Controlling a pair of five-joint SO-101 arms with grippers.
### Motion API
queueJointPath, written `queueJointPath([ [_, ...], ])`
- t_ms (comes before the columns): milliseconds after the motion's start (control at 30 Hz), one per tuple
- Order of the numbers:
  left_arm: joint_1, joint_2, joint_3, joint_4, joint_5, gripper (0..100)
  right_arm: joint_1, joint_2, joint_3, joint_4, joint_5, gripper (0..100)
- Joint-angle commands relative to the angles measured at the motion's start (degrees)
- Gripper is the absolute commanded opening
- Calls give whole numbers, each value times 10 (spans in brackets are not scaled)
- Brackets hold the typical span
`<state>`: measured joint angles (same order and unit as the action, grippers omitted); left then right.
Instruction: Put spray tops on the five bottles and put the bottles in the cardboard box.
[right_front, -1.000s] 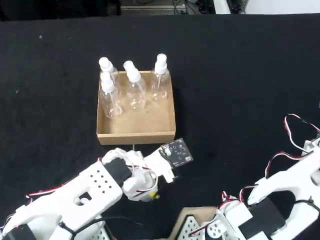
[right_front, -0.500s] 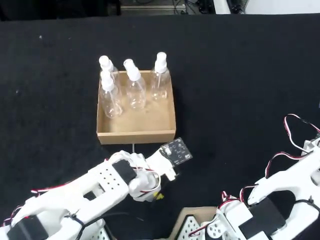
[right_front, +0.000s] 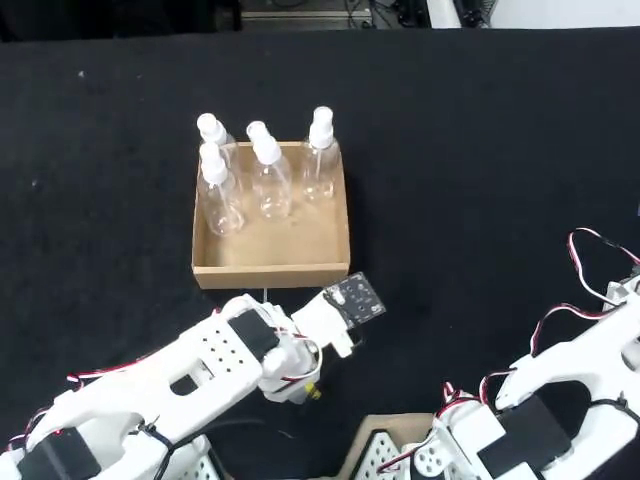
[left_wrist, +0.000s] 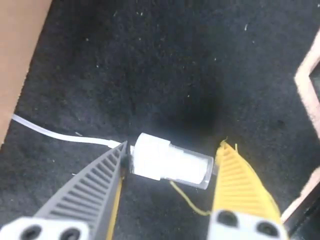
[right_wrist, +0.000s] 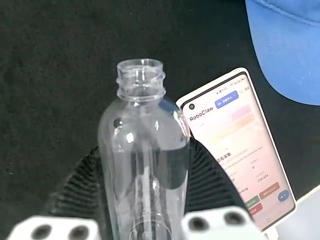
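Note:
A cardboard box (right_front: 270, 272) sits on the black table with several clear bottles (right_front: 272, 180) standing along its far side, each with a white spray top. Just in front of the box, my left gripper (right_front: 300, 385) is down at the table. In the left wrist view a loose white spray top (left_wrist: 170, 162) lies on the cloth with its thin tube (left_wrist: 60, 134) trailing off, and my left gripper (left_wrist: 172, 149) is open around it. My right gripper (right_wrist: 145, 150) is shut on an upright clear bottle (right_wrist: 142, 130) with a bare neck.
The box's wall (left_wrist: 17, 55) is close beside the left gripper. A phone (right_wrist: 235, 145) and a blue cap (right_wrist: 285, 45) lie behind the held bottle. A cardboard scrap (right_front: 390, 425) lies at the near edge between the arms. The right arm (right_front: 570, 370) is at the near right.
The left arm has shifted slightly down. The right arm and the bottles in the box have not moved.

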<state>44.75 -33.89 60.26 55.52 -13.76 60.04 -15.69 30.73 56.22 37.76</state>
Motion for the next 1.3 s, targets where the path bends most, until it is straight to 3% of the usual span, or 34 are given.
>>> queueJointPath([
  [0, 6, -2, 12, -17, 4, 254, 11, -5, -41, -13, 4, 11],
  [567, 2, -2, 0, 26, -55, 251, 11, -6, -41, -11, 4, 11],
  [967, 8, -8, 14, 32, -57, 218, 11, -6, -41, -11, 2, 11],
  [1267, 81, -8, -78, 166, -59, 158, 10, -7, -41, -11, 1, 11],
])
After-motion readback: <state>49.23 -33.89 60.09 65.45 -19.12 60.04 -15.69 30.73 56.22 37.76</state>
